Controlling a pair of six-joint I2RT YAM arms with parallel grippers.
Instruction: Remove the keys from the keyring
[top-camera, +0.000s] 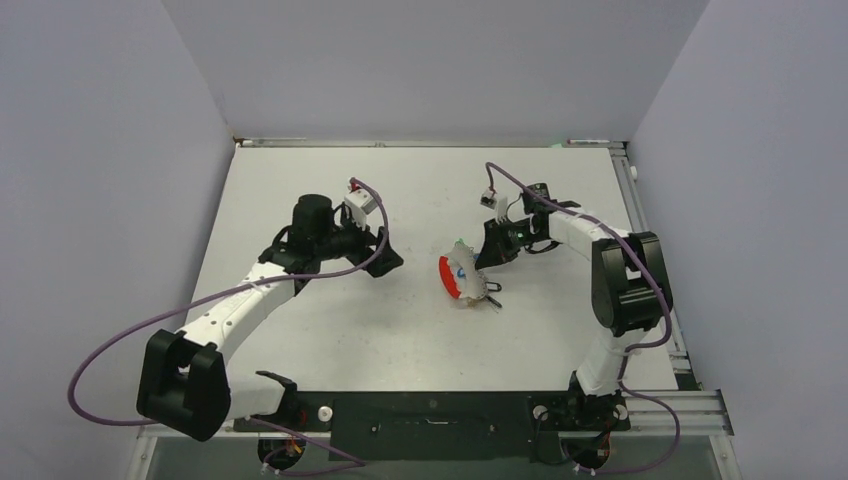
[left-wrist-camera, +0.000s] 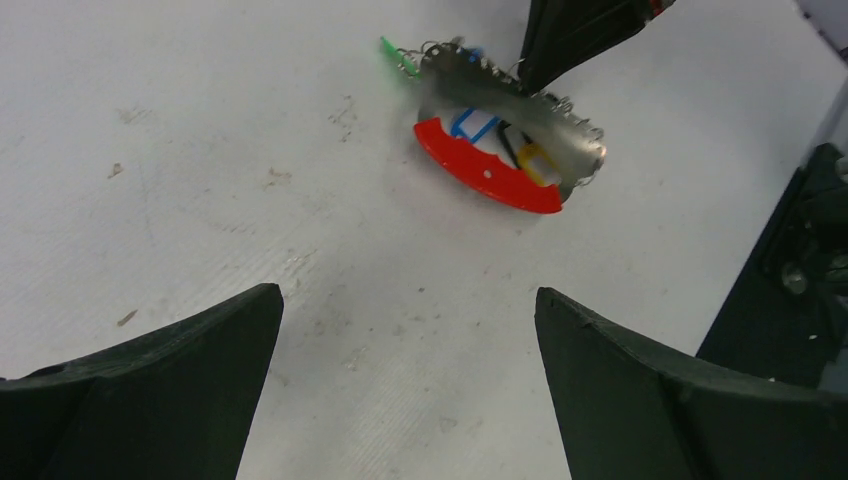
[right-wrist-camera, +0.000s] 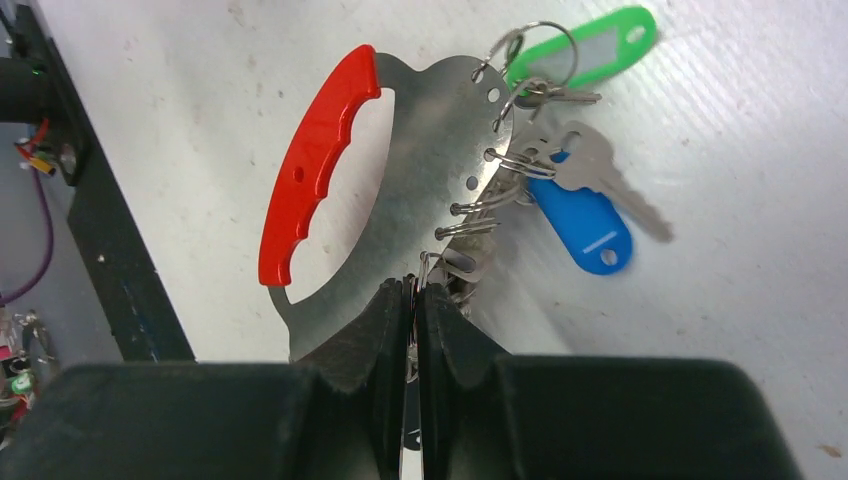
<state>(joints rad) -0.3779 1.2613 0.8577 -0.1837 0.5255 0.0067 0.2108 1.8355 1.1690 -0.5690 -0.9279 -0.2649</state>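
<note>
The keyring sits on the worktop, right of centre. Our right hand is pressed together on its grey edge, among the split rings. The right wrist view shows that pinch most closely. Of the keys it shows one green tag, one blue tag and one bare key. The left wrist view adds one yellow tag beside the red arc. Our left hand is spread, well apart. We find the tag labels too blurred to read.

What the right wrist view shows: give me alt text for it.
The right end effector is pinched shut on a thin silvery piece at the rim of the grey keyring, a crescent plate with a red grip. Keys hang from small rings along its edge, with a green tag and a blue tag.
</note>
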